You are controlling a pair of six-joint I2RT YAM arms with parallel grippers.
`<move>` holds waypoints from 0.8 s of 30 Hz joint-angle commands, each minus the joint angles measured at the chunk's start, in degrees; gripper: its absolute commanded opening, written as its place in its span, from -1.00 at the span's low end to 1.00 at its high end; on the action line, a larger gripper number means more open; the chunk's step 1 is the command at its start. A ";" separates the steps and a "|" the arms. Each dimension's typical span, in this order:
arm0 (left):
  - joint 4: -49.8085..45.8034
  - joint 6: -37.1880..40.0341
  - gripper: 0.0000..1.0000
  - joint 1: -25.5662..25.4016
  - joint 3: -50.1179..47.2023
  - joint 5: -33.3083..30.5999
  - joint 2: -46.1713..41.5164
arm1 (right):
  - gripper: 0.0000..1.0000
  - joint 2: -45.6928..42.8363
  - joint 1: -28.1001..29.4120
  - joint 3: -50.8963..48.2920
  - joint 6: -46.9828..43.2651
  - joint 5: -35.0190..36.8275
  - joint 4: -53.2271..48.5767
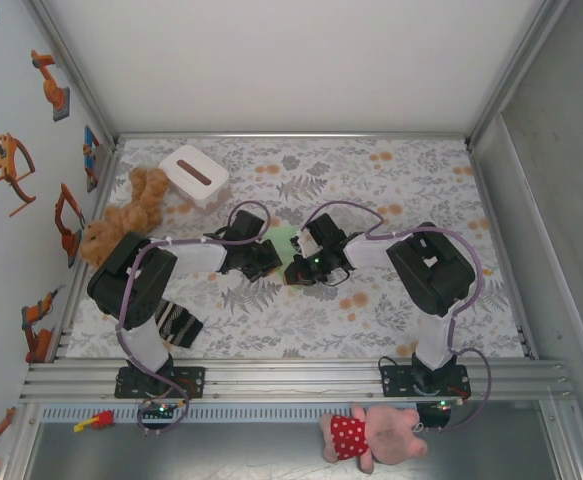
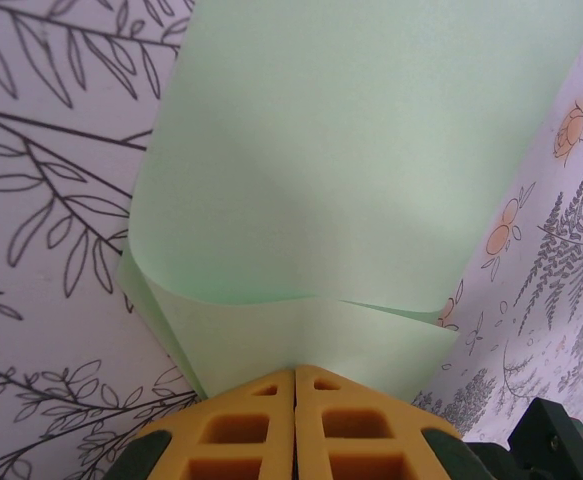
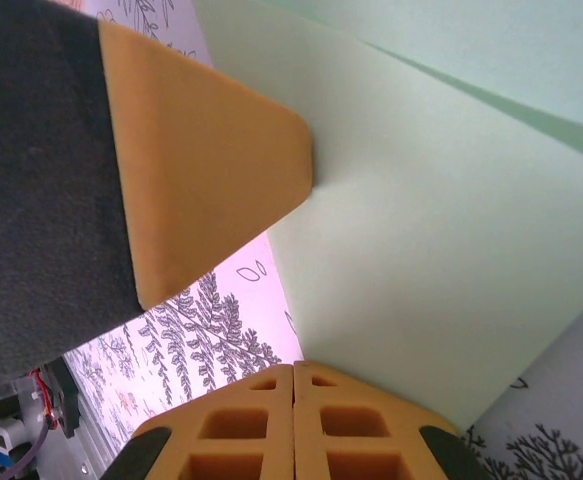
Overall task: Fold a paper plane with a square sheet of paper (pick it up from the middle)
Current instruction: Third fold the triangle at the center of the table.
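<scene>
1. One square sheet of paper [image 1: 279, 240], pale green, lies on the floral table cover [image 1: 401, 310], to the right of the white box [image 1: 193, 175] and nearer the arm bases than that box. In the left wrist view the square sheet of paper [image 2: 371, 150] is doubled over, its upper layer curling above a lower one.
2. Two grippers meet at the sheet, both right of the white box and on its near side. The left gripper [image 2: 294, 372] has its yellow jaws pressed together on the sheet's near edge. The right gripper [image 3: 293, 368] has its jaws closed at an edge of the paper [image 3: 421, 230], with no paper between them.
3. There is one white box, with a dark slot in its top.
4. There are two plush toys: a brown plush bear [image 1: 131, 212] just left of the white box, and a pink plush pig [image 1: 371, 435] well apart from it, off the cover on the near ledge.
5. One striped dark cloth [image 1: 179, 325] lies nearer the bases than the white box, partly under the left arm.
6. From above, both wrists cover most of the sheet. In the right wrist view a second yellow finger [image 3: 201, 150], with a dark body behind it, blocks the upper left.
</scene>
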 commanded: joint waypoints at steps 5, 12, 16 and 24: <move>-3.76 -0.87 -0.85 0.66 -2.27 -2.37 2.07 | -0.87 -4.31 0.65 -5.18 -2.59 -1.33 -6.67; -2.95 -0.43 -0.85 0.65 -1.92 -1.44 1.88 | -0.90 -11.04 0.57 -6.57 -4.31 2.92 -9.40; -2.45 0.05 -0.85 0.56 -1.40 -0.59 1.66 | -0.94 -14.24 0.57 -5.18 -2.36 6.63 -7.02; -2.38 0.27 -0.85 0.41 -0.54 -0.01 1.36 | -1.00 -6.86 0.57 0.34 2.69 8.59 -2.70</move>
